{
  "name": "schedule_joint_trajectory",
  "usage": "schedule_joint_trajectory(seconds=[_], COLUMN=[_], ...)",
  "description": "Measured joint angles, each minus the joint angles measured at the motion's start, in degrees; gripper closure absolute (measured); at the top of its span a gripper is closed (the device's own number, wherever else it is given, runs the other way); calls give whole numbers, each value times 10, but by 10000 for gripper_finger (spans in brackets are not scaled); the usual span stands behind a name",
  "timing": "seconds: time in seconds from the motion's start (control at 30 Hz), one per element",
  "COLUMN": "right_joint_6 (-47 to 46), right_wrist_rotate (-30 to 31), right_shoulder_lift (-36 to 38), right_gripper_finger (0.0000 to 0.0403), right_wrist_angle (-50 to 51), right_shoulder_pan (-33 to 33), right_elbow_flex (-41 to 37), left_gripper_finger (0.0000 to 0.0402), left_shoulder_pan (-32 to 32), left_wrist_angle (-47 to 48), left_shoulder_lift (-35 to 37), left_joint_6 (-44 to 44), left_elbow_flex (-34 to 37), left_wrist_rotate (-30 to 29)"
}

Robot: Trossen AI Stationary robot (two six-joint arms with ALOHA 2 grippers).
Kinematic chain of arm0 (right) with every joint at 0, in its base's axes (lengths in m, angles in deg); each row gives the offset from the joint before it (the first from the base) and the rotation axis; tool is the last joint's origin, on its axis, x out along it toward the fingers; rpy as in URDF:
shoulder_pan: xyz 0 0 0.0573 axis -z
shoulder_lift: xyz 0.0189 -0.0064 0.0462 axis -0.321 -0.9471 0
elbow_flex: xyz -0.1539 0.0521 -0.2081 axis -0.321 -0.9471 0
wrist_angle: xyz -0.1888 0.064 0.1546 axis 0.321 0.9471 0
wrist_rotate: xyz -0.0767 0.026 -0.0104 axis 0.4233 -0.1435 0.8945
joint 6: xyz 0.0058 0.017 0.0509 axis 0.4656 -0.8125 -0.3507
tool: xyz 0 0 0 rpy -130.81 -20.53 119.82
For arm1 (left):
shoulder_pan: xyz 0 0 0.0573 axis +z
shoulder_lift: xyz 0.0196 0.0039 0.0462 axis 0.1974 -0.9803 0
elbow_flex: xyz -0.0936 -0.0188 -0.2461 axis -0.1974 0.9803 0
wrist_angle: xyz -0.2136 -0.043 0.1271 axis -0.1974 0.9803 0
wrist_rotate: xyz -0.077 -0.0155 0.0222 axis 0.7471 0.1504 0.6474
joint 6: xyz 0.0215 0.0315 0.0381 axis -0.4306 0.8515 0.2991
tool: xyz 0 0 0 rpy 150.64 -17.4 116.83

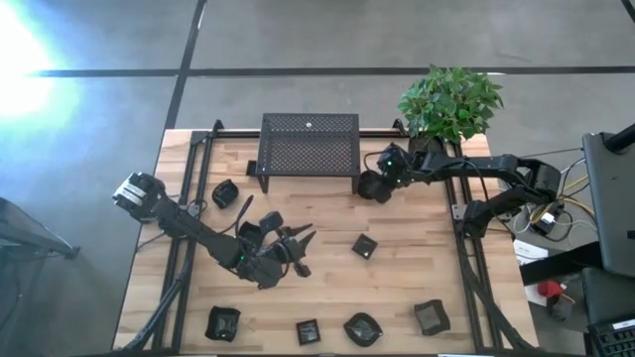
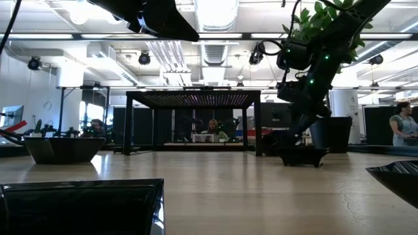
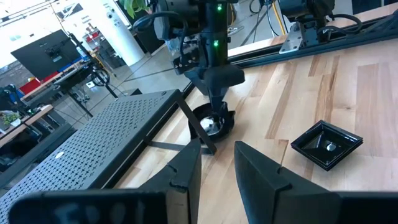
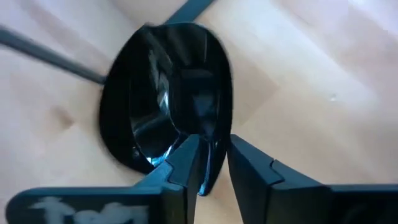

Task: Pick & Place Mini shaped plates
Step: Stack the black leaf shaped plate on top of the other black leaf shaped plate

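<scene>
Two dark fingers of the right hand (image 4: 208, 163) stand a little apart, with the rim of a round shiny black dish (image 4: 165, 93) between them. I cannot tell if they squeeze the rim or have let go of it. In the high view this right hand (image 1: 380, 181) is low over the round dish (image 1: 373, 188), which sits on the light wooden bench (image 1: 417, 258) just beside the right leg of the black metal stand with little holes (image 1: 309, 144). A green leafy plant (image 1: 448, 101) is near, at the far right corner of the bench.

The left hand (image 3: 217, 163) has its fingers a little apart too, and nothing is between them. In the high view the left hand (image 1: 293, 248) is over the middle of the bench, on the left side. A small square black dish (image 1: 364, 246) lies by itself to its right. Four more little black dishes lie well apart along the near edge of the bench, and one (image 1: 224, 192) lies to the left of the stand.
</scene>
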Motion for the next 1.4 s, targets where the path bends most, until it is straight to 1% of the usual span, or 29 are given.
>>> schedule_joint_trajectory(seconds=[0.07,0.13,0.3,0.43,0.53,0.67,0.7,0.77,0.9,1.0,1.13,1.4], right_joint_6=[0,-3,-28,-42,-59,-79,-80,-80,-110,-109,-108,-109], right_wrist_rotate=[-6,-5,-5,-7,-44,-99,-105,-104,-73,-72,-78,-79], right_shoulder_lift=[0,0,0,0,0,0,0,0,0,0,0,5], right_gripper_finger=[321,332,386,394,394,394,394,394,394,392,375,321], right_wrist_angle=[1,2,2,4,7,7,9,15,18,18,18,20], right_shoulder_pan=[0,1,0,0,1,0,0,0,0,0,0,0], right_elbow_flex=[0,0,0,0,0,0,0,0,0,0,0,0], left_gripper_finger=[309,309,309,309,309,309,309,309,309,309,309,309], left_shoulder_pan=[0,0,0,0,0,1,1,1,1,1,1,1], left_wrist_angle=[0,0,0,0,0,0,0,0,0,0,0,0], left_shoulder_lift=[0,0,0,0,0,0,0,0,0,0,0,0], left_joint_6=[0,0,0,0,0,0,0,0,0,0,0,0], left_elbow_flex=[0,0,0,0,0,0,0,0,0,0,0,0], left_wrist_rotate=[0,0,0,0,0,0,0,0,0,0,0,0])
